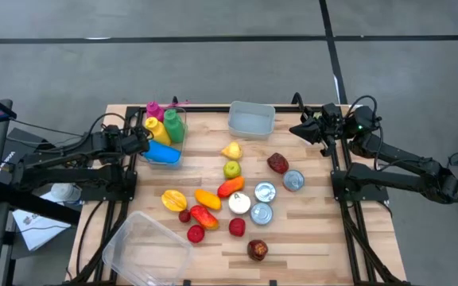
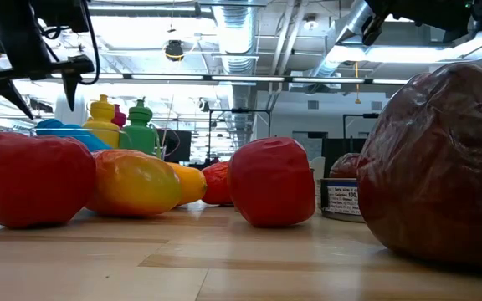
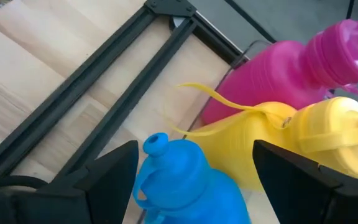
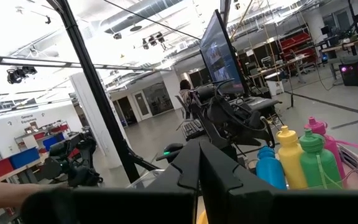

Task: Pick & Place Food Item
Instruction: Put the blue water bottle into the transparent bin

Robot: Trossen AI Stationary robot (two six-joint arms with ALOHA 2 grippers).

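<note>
Toy food lies in the middle of the wooden table [image 1: 308, 238]: a yellow pear [image 1: 230, 150], a green apple [image 1: 231, 168], an orange carrot [image 1: 230, 187] and several red and yellow pieces. My left gripper [image 1: 140, 144] hovers open at the far left, over the plastic bottles. In the left wrist view its fingers [image 3: 114, 171] stand on either side of the blue bottle [image 3: 185, 183], whose cap points at the camera. My right gripper [image 1: 296, 129] is shut and empty, raised at the table's far right.
Pink [image 3: 278, 74], yellow [image 3: 272, 143] and green [image 1: 173, 125] bottles stand by the blue one. A clear tub [image 1: 251, 119] sits at the far edge, a clear open box [image 1: 145, 246] at the near left. Metal cans [image 1: 265, 191] lie right of the food.
</note>
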